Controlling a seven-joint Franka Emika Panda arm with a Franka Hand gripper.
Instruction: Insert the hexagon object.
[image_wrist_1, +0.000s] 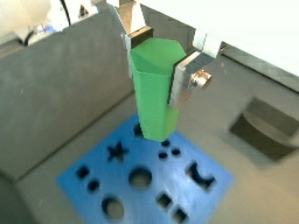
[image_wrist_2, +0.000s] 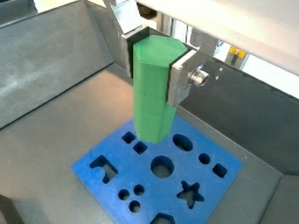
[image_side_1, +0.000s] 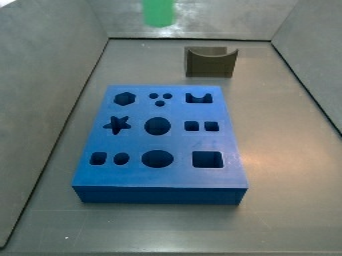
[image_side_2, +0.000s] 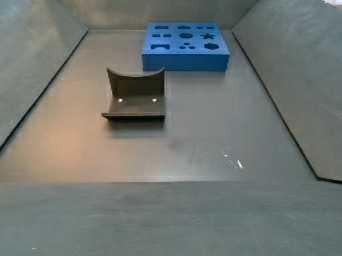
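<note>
My gripper (image_wrist_1: 160, 66) is shut on the hexagon object (image_wrist_1: 152, 96), a bright green six-sided peg held upright between the silver fingers (image_wrist_1: 187, 83). Both wrist views show it hanging above the blue block (image_wrist_1: 193, 197), clear of its surface. In a wrist view the gripper (image_wrist_2: 158, 66) holds the peg (image_wrist_2: 152, 87) over the block (image_wrist_2: 216, 179). In a side view only the peg's lower end (image_side_1: 158, 10) shows, high above the block (image_side_1: 160, 175) with its hexagon hole (image_side_1: 124, 98). The gripper is out of view in both side views.
A dark olive U-shaped piece (image_side_1: 210, 62) stands on the floor beyond the block; it also shows in a side view (image_side_2: 134, 95) and a wrist view (image_wrist_1: 268, 127). The blue block (image_side_2: 187, 62) sits within grey bin walls (image_side_1: 74, 80).
</note>
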